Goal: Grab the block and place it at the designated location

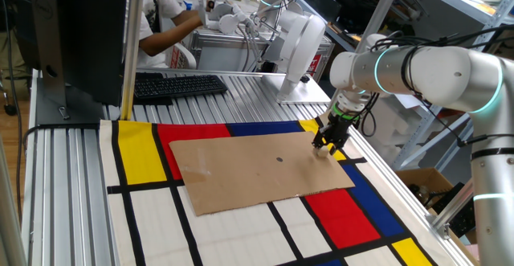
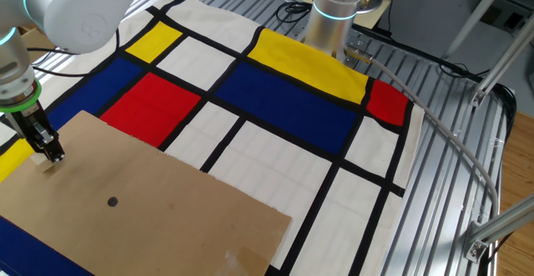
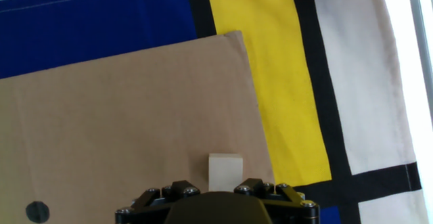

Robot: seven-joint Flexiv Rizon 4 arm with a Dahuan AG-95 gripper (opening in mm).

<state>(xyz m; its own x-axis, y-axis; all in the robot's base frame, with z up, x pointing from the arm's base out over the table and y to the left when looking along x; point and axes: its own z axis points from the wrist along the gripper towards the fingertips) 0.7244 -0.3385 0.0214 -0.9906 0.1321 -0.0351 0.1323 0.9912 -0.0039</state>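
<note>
we're hovering the gripper [image 3: 218, 191] straight down over the block [image 3: 225, 170], which is sitting on the cardboard sheet [image 3: 122, 116] near its corner. Jaws are looking apart, block is lying right between the fingertips, so dropping and squeezing seems next

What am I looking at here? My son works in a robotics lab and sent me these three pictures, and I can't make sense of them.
It is one robot arm with a two-finger gripper pointing down at a table. Two pictures come from fixed cameras on different sides; the third looks from the hand itself along the fingers. On the table lies a coloured cloth, and on it a brown cardboard sheet with a small dark dot. The gripper stands over a tiny wooden block on the cardboard. Its jaws look open around the block, not yet closed on it.
</note>
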